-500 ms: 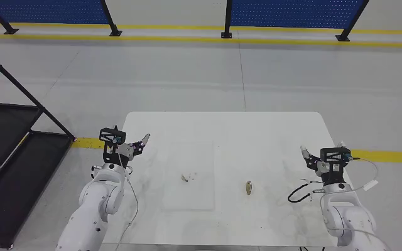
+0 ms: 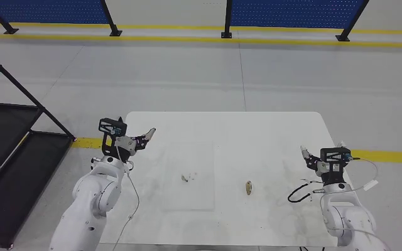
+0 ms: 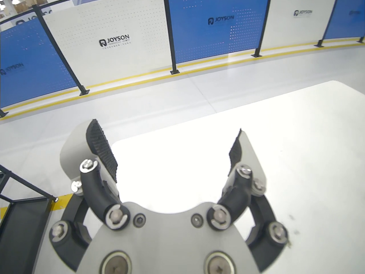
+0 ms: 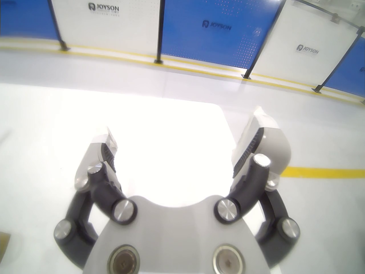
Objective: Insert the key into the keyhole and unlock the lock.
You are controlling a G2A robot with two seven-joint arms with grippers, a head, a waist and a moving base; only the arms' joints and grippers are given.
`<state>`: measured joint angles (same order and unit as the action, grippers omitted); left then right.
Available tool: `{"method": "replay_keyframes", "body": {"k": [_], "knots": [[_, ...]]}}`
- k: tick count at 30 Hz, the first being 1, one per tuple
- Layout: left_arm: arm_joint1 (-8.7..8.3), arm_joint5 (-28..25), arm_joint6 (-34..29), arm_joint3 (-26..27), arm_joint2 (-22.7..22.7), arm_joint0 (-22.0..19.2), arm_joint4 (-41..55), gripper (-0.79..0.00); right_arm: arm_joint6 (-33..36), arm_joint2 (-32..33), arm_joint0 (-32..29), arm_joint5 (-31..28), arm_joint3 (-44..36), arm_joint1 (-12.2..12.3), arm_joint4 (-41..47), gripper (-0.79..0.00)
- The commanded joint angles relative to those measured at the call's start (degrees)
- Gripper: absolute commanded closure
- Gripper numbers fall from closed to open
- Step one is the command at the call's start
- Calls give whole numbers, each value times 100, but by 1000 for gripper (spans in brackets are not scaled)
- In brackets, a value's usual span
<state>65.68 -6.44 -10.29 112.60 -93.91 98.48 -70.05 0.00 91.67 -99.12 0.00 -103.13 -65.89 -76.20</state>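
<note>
A small silver key [image 2: 186,178] lies on the white table [image 2: 264,135], left of centre. A small brass lock [image 2: 249,187] lies to its right, near the middle. My left gripper [image 2: 148,135] hangs open over the table's left edge, well back and left of the key; its wrist view shows the left gripper [image 3: 168,146] with nothing between the ribbed pads. My right gripper [image 2: 305,152] stands open near the right edge, far right of the lock, and the right gripper [image 4: 185,141] holds nothing in its own view.
A black rack [image 2: 25,157] stands on the floor left of the table. Blue and white fence panels [image 2: 289,12] and a yellow floor line [image 2: 188,41] run behind. A black cable [image 2: 300,193] loops beside the right arm.
My left gripper has shifted slightly to the right and farther back over the table's left edge. The right arm, key and lock have not moved.
</note>
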Motion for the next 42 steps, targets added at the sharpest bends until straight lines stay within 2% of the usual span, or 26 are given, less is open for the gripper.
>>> {"method": "replay_keyframes", "body": {"k": [1,5,12,20,31,35,42], "knots": [[-5,-143,-420,239,-14,-31,221,-785,0,0,0,0,0,0,0,-785],[-14,-216,-1103,594,14,-140,386,-785,0,0,0,0,0,0,0,-785],[-1,-108,-2302,1022,393,-308,699,-785,0,0,0,0,0,0,0,-785],[31,481,-3709,1197,768,-651,1505,-785,0,0,0,0,0,0,0,-785],[63,1624,-5509,917,1285,-1123,2392,-785,0,0,0,0,0,0,0,-785],[62,1812,-5784,788,1488,-1155,2405,-785,0,0,0,0,0,0,0,-785],[33,1946,-6188,611,1689,-985,2395,-785,0,0,0,0,0,0,0,-785]]}}
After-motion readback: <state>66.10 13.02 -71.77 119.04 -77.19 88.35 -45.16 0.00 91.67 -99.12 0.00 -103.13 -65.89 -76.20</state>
